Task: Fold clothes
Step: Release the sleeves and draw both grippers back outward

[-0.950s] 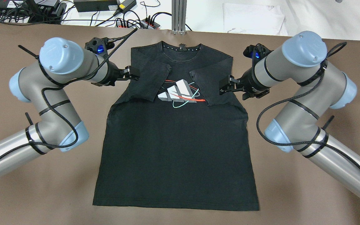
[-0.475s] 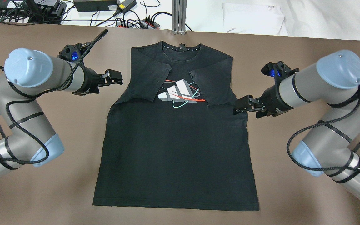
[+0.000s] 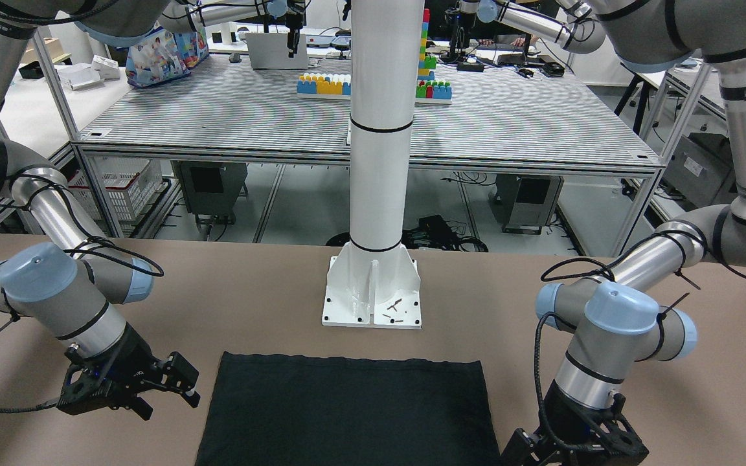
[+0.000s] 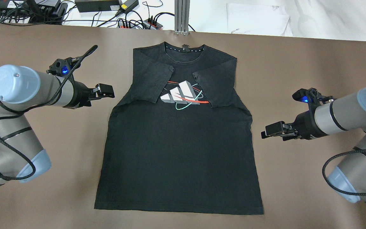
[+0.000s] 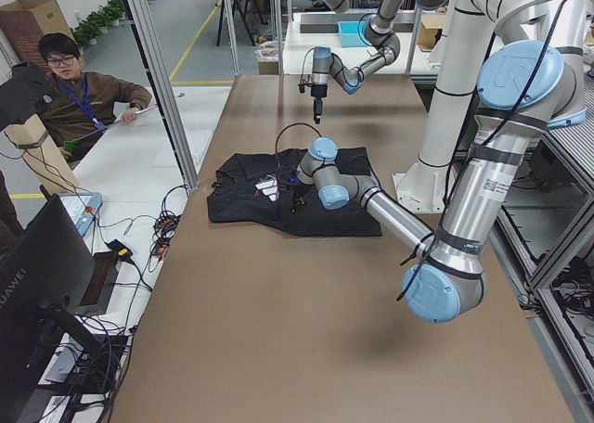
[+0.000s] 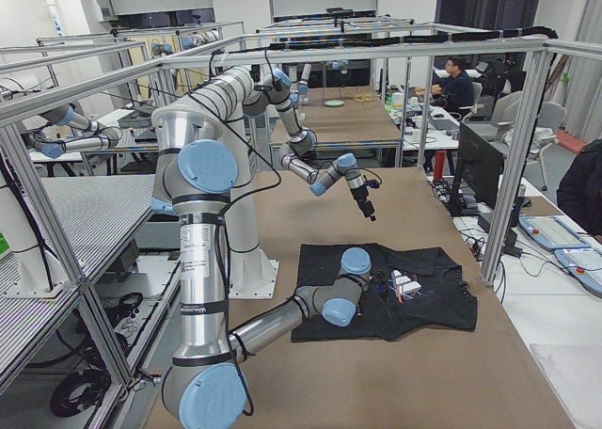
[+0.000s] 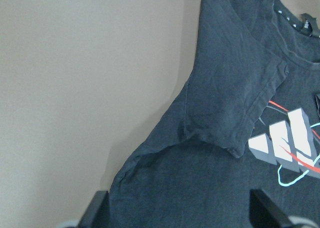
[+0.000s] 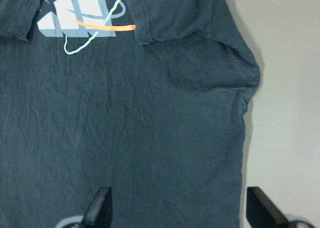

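The clothes are one black T-shirt (image 4: 178,143) with a white, red and teal chest print (image 4: 183,95). It lies flat on the brown table, with both short sleeves folded inward over the chest. My left gripper (image 4: 105,90) hovers open just left of the shirt's folded left sleeve, touching nothing. My right gripper (image 4: 270,131) is open off the shirt's right edge at waist height. The left wrist view has the gripper (image 7: 180,213) over the armpit fold. In the right wrist view the gripper (image 8: 180,208) spans the shirt's side hem. The shirt's bottom hem (image 3: 347,362) faces the white post.
A white post on a base plate (image 3: 373,294) stands at the table's robot side. An aluminium post (image 4: 182,16), cables and power strips (image 4: 132,20) lie beyond the far edge. A seated person (image 5: 83,89) is past the table's far side.
Both grippers have drawn outward from the folded sleeves and toward the robot, the left to the left, the right to the right. The shirt has not moved.
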`<state>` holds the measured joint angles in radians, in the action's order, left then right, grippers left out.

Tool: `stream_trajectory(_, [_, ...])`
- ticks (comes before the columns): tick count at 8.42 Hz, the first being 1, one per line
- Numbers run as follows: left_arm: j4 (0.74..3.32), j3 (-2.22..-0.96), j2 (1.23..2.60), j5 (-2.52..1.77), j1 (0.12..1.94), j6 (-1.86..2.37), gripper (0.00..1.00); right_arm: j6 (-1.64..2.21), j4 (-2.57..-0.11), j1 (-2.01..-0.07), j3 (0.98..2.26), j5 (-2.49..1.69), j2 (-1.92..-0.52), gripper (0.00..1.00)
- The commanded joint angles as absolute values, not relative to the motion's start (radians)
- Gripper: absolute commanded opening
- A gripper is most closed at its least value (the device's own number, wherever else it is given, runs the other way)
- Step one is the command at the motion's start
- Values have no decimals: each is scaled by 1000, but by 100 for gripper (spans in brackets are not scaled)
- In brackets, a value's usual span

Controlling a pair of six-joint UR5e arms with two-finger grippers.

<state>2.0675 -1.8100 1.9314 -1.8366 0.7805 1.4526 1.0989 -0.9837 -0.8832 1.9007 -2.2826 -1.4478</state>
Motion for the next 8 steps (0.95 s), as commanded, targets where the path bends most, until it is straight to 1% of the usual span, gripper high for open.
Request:
stream_trajectory(1, [2297,-1828,1757,-1850,741,1436,100,1118,-910,-868,1914,-2310,-1534,94])
stream_trajectory(3, [2299,-1929,1637,-1865,733,1436,100,1327,-731,-766,1904,-2295,-1578,94])
stream_trajectory(4, [2306,-1943,1617,-1865,721,1436,100,1351,-706,-724,1904,-2263,-1591,94])
stream_trajectory(6, [2313,-1947,1617,-1833,672,1436,100,1376,-680,-622,1884,-2157,-1612,94])
stream_trajectory(8, [2313,-1947,1617,-1812,646,1436,100,1434,-556,-526,1818,-2062,-1615,94])
